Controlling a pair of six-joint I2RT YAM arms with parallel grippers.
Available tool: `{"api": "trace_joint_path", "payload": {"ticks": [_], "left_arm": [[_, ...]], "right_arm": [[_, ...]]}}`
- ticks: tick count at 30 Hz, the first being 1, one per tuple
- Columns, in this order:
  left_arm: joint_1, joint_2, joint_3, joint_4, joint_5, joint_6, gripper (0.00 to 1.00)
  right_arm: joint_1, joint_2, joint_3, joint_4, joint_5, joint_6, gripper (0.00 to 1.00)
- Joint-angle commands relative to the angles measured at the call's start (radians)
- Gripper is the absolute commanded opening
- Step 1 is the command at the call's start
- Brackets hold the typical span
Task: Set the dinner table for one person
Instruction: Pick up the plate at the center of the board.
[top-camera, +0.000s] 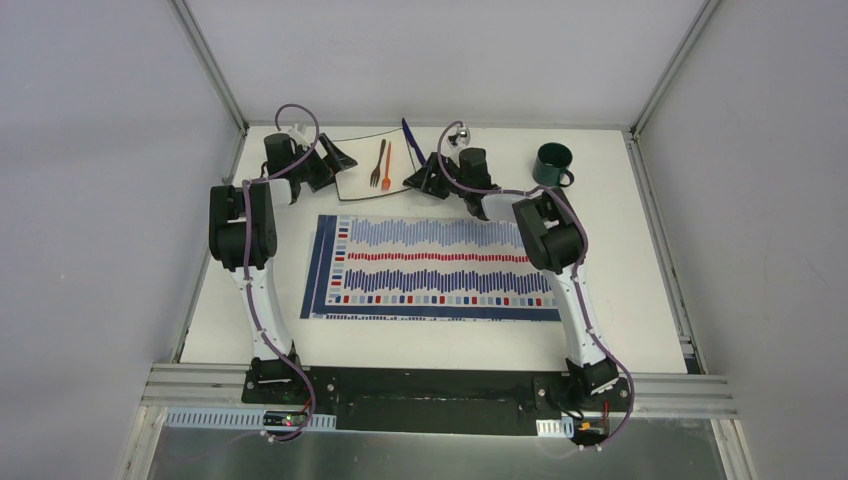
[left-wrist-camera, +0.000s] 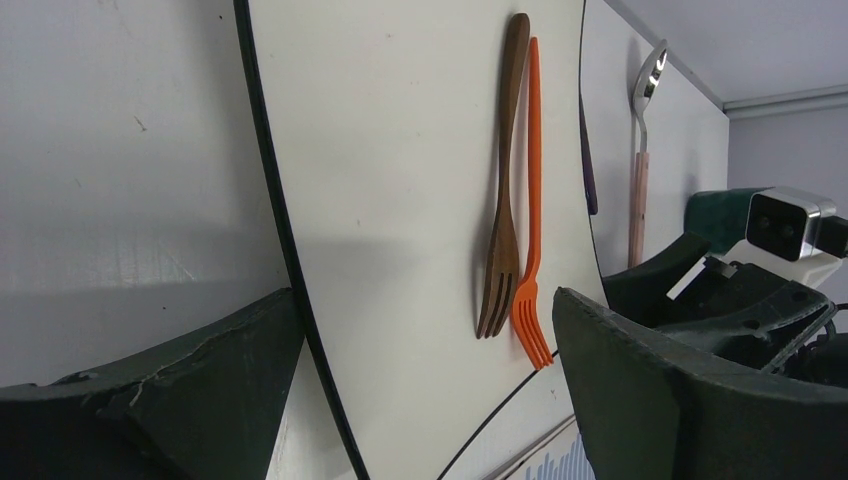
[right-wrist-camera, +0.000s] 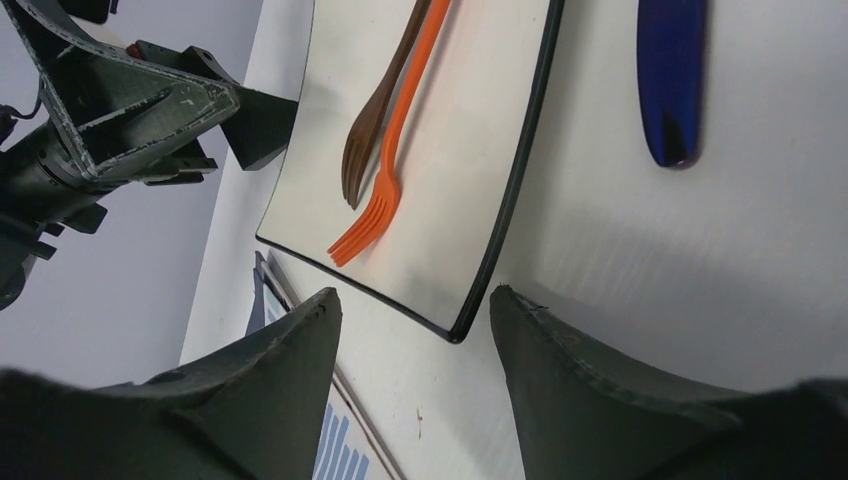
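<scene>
Dinner table (top-camera: 640, 300): white, lies under both arms, long axis left to right in top view.
It spans the enclosure floor ahead of the arm bases, near edge hidden by their mount. Striped placemat (top-camera: 432, 267) mid-table, parallel to it. Behind it, white plate (top-camera: 358, 182) with brown fork (left-wrist-camera: 503, 230) and orange fork (left-wrist-camera: 533, 250), partly hidden from above. Left gripper (left-wrist-camera: 425, 300) spread wide astride the plate's edge. Right gripper (right-wrist-camera: 412, 295): jaws apart, plate corner between, nothing clamped.

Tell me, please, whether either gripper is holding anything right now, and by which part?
Nothing is held yet. Both the left gripper and right gripper stand open astride opposite edges of the white plate.
</scene>
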Motion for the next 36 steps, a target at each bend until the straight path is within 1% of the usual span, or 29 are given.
{"api": "trace_joint_path", "payload": {"ticks": [1,7,14,16,20,26,27,30,31,32,33,34,36], "left_arm": [[0.004,-0.015,0.015,-0.055,0.004,0.032,0.99],[0.001,-0.003,0.016,-0.033,0.000,0.015,0.99],[-0.002,-0.013,0.008,-0.038,-0.048,0.027,0.99],[-0.001,-0.008,0.035,-0.103,-0.069,0.029,0.99],[0.001,-0.014,0.053,-0.162,-0.109,0.023,0.99],[0.002,-0.056,0.016,-0.148,-0.127,0.030,0.99],[0.001,-0.058,0.015,-0.143,-0.118,0.033,0.98],[0.001,-0.052,0.026,-0.141,-0.092,0.036,0.89],[0.001,-0.048,0.033,-0.146,-0.086,0.036,0.88],[0.001,-0.044,0.039,-0.153,-0.086,0.036,0.90],[0.001,-0.041,0.041,-0.160,-0.088,0.036,0.97],[0.001,-0.040,0.040,-0.160,-0.087,0.037,0.99],[0.001,-0.046,0.028,-0.133,-0.088,0.036,0.99]], "right_arm": [[0.001,0.041,0.056,0.105,0.026,0.046,0.62],[0.002,0.060,0.071,0.108,0.023,0.050,0.60],[0.003,0.066,0.069,0.113,0.012,0.049,0.59],[0.004,0.065,0.066,0.114,0.010,0.050,0.59],[0.005,0.060,0.056,0.122,0.004,0.055,0.59],[0.004,0.045,0.041,0.128,-0.001,0.047,0.59],[0.004,0.045,0.041,0.128,-0.002,0.047,0.59],[0.004,0.046,0.046,0.128,-0.009,0.050,0.59],[0.004,0.047,0.047,0.128,-0.011,0.051,0.59],[0.004,0.049,0.052,0.128,-0.017,0.052,0.59],[0.005,0.051,0.055,0.129,-0.020,0.053,0.59],[0.004,0.051,0.054,0.127,-0.018,0.053,0.59],[0.004,0.052,0.056,0.126,-0.022,0.052,0.59]]}}
